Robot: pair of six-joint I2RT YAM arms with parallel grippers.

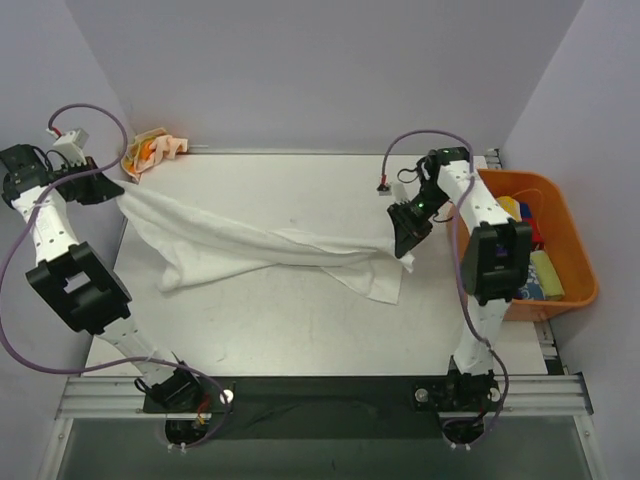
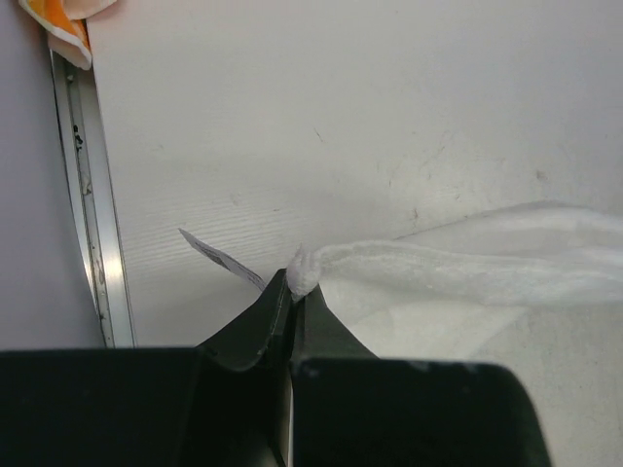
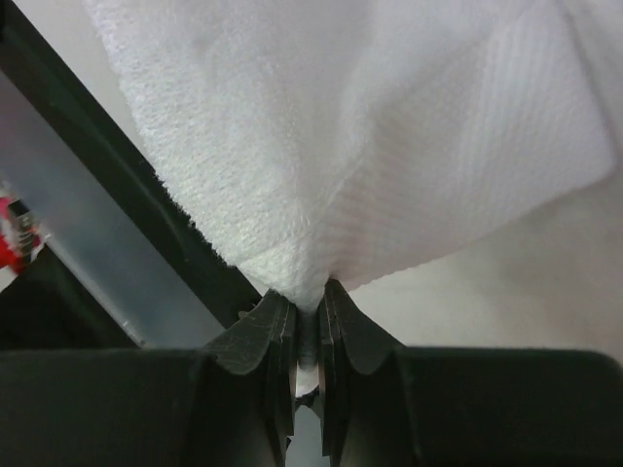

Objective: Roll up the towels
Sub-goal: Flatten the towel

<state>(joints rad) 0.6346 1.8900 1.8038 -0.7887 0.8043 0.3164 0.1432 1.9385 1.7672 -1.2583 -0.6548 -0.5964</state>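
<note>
From overhead I see a matte white tabletop (image 1: 300, 320) boxed in by plain pale walls (image 1: 320, 70) on three sides. The large white towel (image 1: 250, 245) is strung across it in a loose, twisted band, most of it sagging onto the surface. My left tool (image 1: 112, 190) is pinched shut on one corner at the tabletop's left edge, and my right tool (image 1: 405, 243) is closed on the opposite end, near the orange bin (image 1: 575, 260). That bin sits off the right edge with small coloured rolled towels (image 1: 548, 272) inside. A cream towel with orange blotches (image 1: 155, 152) lies bunched in the far left corner. In the left wrist view, the left tool (image 2: 292, 287) has its fingers tight together on a nub of white towel (image 2: 467, 263), with a small tag (image 2: 222, 258) sticking out beside it. The lightly scuffed tabletop (image 2: 341, 117) and a metal rail (image 2: 92, 214) along its edge lie beyond. In the right wrist view, the right tool (image 3: 307, 311) clamps a thin fold of towel (image 3: 389, 126), which fans out over the tabletop (image 3: 506, 292).
</note>
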